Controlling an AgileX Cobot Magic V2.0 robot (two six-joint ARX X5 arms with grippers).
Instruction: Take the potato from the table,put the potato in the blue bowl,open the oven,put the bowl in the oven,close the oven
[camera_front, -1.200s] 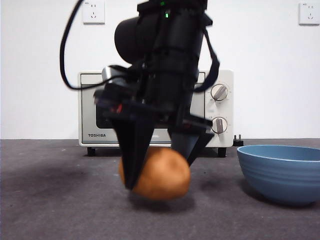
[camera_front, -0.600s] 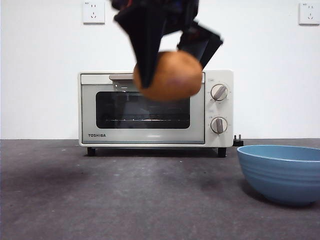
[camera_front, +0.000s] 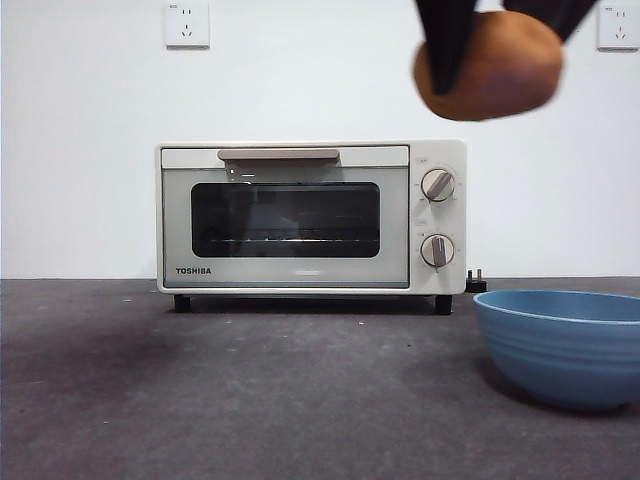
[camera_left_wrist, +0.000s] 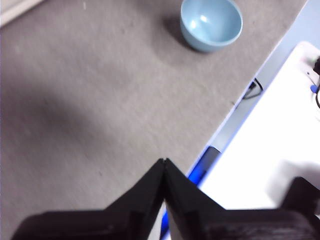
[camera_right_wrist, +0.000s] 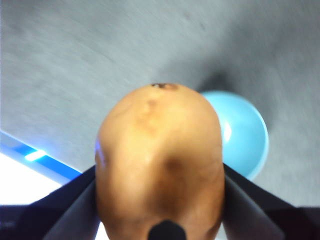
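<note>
My right gripper (camera_front: 495, 40) hangs high at the top right of the front view, shut on the orange-brown potato (camera_front: 495, 68). In the right wrist view the potato (camera_right_wrist: 160, 160) fills the space between the black jaws, and the blue bowl (camera_right_wrist: 242, 132) peeks out from behind it, far below. The blue bowl (camera_front: 562, 345) stands on the dark grey table (camera_front: 250, 400) at the right, below and slightly right of the potato. The cream oven (camera_front: 310, 215) stands at the back with its door closed. My left gripper (camera_left_wrist: 164, 167) is shut and empty, high over the table with the bowl (camera_left_wrist: 211, 22) far off.
Two wall sockets (camera_front: 187, 22) sit on the white wall behind the oven. The left wrist view shows the table's edge with a blue strip (camera_left_wrist: 202, 162) and a white surface (camera_left_wrist: 270, 145) beyond it.
The right gripper lifted the potato off the table, then carried it up and to the right, towards the space above the bowl. Oven and bowl have not moved.
</note>
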